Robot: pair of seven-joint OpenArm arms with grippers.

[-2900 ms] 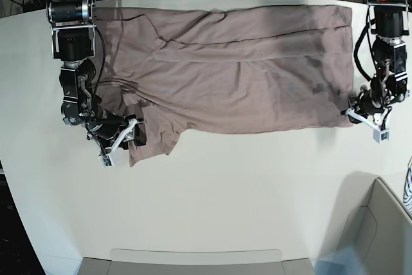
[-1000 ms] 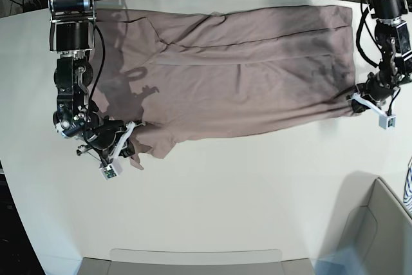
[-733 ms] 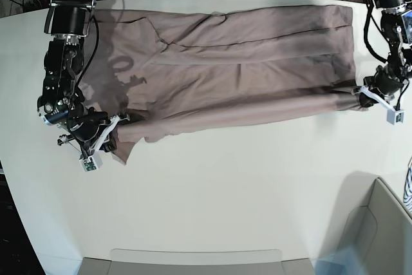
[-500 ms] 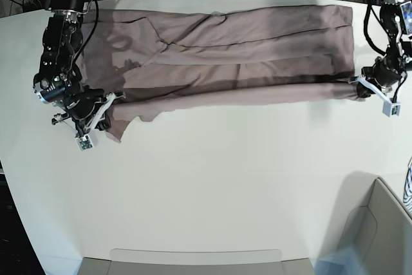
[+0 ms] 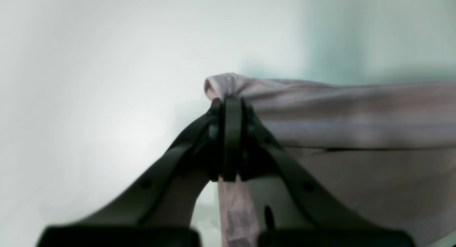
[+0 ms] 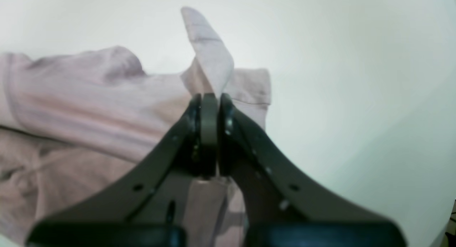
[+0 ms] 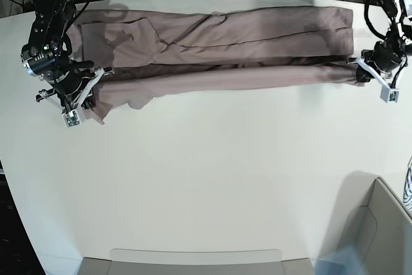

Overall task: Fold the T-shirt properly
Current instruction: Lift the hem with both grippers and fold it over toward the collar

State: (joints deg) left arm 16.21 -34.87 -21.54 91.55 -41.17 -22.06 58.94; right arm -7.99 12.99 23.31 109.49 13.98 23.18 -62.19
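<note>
The mauve-pink T-shirt (image 7: 219,43) lies stretched across the far part of the white table, its near edge lifted into a long taut fold between the two arms. At the base view's right, my left gripper (image 7: 360,72) is shut on one end of that fold; in the left wrist view the black fingers (image 5: 231,133) pinch the T-shirt (image 5: 338,111) with fabric bunched above the tips. My right gripper (image 7: 96,91), at the base view's left, is shut on the other end. Pinched cloth of the T-shirt (image 6: 107,104) pokes up past my right gripper (image 6: 209,111).
A grey bin (image 7: 373,236) stands at the near right corner, with a striped cloth (image 7: 408,191) at the right edge. A grey tray lip (image 7: 193,259) runs along the near edge. Cables lie beyond the table's far edge.
Both grippers have carried the T-shirt's near edge up and toward the far side. The hanging part has drawn in, and the fold now lies close to the far half.
</note>
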